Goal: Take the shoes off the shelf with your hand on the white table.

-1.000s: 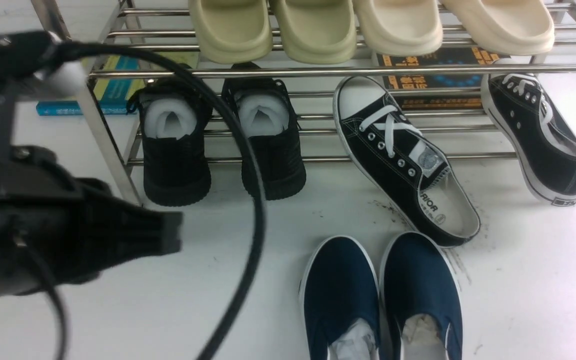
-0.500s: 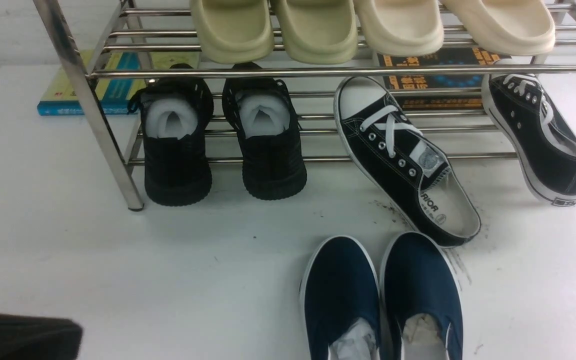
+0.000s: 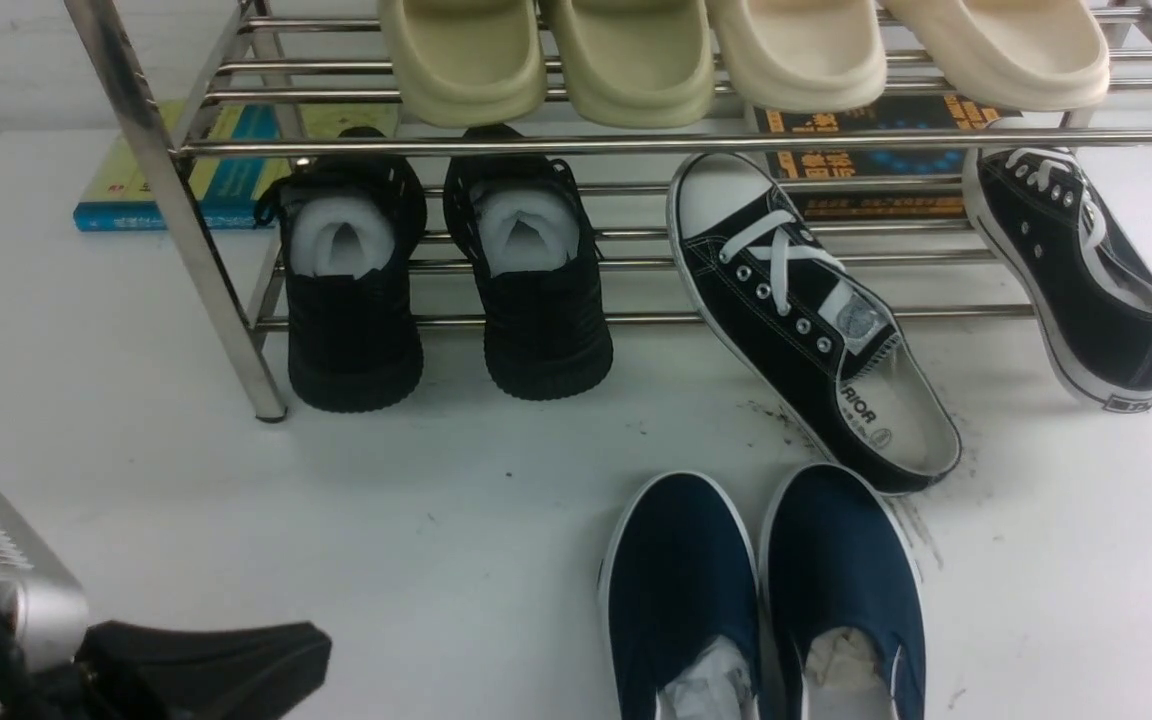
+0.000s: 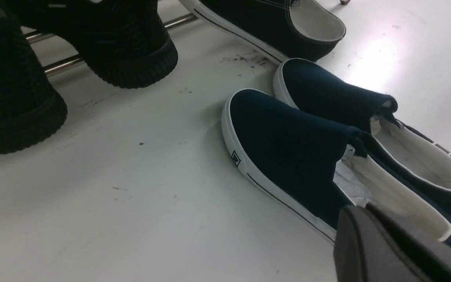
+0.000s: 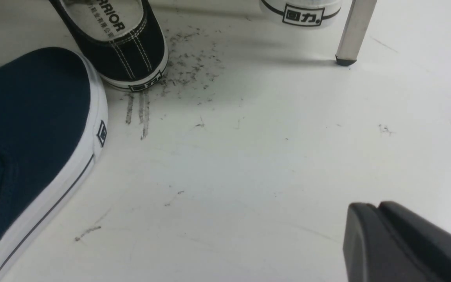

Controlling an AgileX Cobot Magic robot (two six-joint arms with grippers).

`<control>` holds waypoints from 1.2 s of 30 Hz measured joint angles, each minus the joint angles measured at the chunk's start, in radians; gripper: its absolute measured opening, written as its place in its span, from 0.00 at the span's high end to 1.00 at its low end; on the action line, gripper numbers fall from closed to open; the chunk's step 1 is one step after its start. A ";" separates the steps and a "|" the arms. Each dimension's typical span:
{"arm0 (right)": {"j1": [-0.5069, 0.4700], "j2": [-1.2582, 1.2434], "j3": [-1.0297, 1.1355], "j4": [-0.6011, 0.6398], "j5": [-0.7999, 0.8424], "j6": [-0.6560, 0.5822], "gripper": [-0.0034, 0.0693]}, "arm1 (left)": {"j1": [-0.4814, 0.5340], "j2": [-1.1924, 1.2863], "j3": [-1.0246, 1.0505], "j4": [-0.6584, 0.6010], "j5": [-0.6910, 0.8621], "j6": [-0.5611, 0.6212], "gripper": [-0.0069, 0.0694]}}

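The navy shoes (image 3: 764, 590) stand together at lower centre on the worktop (image 3: 436, 520); the left hand (image 3: 206, 665), lower left, holds nothing, its fingers look pressed together.

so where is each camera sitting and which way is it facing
Front: between the arms, facing the shelf across the table; left gripper at its lower left corner.
Left wrist: low over the table, facing the navy shoes; a fingertip shows.
Right wrist: low, facing bare table and a shelf leg; a fingertip shows.
All three share the navy shoes.
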 joint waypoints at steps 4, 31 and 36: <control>0.000 0.000 0.000 0.000 0.000 0.000 0.88 | 0.000 0.000 0.005 -0.006 -0.036 -0.001 0.87; 0.000 0.000 0.000 0.000 0.000 0.000 0.86 | 1.054 -0.428 0.501 -0.480 -0.290 0.555 0.84; 0.000 0.000 0.000 0.000 0.000 0.000 0.85 | 1.135 -0.506 0.504 -0.431 -0.216 0.536 0.84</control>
